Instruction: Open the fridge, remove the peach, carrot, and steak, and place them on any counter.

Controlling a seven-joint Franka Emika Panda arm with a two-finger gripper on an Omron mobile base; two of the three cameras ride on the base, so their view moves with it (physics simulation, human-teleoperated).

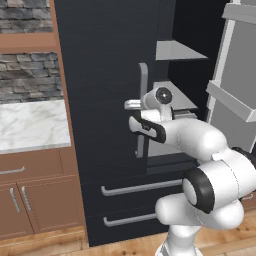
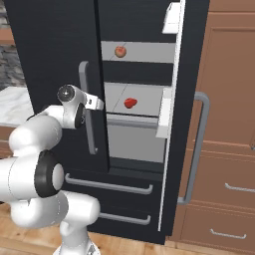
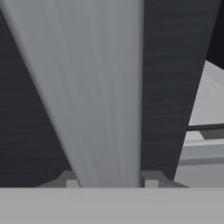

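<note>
The fridge (image 1: 100, 75) (image 2: 50, 40) has its left door closed and its right door (image 2: 172, 124) swung open. My gripper (image 1: 138, 105) (image 2: 92, 104) (image 3: 111, 181) is at the left door's grey vertical handle (image 1: 143, 75) (image 2: 82, 74) (image 3: 96, 87), with the fingertips pressed against both sides of the bar. Inside, the peach (image 2: 120, 51) sits on the upper shelf and the red steak (image 2: 130, 103) on the shelf below. The carrot is hidden. A marble counter (image 1: 30, 125) (image 2: 12, 107) lies left of the fridge.
The open door's bins (image 1: 230, 100) jut out on the right, and its long handle (image 2: 196, 149) faces tall wooden cabinets (image 2: 229, 124). Two fridge drawers with grey handles (image 1: 140, 187) sit below. Brown cabinets (image 1: 35, 200) stand under the counter.
</note>
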